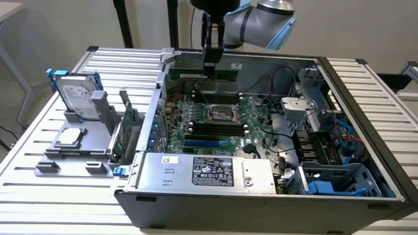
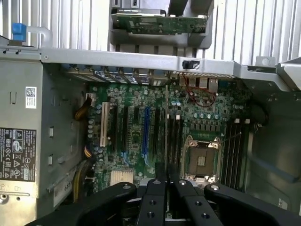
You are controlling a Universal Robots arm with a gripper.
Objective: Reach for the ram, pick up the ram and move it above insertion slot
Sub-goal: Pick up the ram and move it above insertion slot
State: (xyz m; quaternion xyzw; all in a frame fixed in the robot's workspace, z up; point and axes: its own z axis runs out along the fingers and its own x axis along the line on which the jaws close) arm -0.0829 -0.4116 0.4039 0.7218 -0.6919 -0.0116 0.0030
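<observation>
- exterior view: your claw [image 1: 210,68] is clamped on the ram [image 1: 202,75], holding it level and edge-down above the open computer case [image 1: 365,147], over the motherboard [image 1: 216,122], so it can meet a slot squarely.
- wrist view: the claw [image 2: 165,186] fingers sit nearly together, pinching the ram [image 2: 166,127] edge-on, roughly parallel to the memory slots [image 2: 176,136] beside the cpu socket [image 2: 202,160].

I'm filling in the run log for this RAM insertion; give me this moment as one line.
end effector: shut on ram | ram: lifted, held over open computer case | position: above motherboard | hard drive: on stand outside case
</observation>
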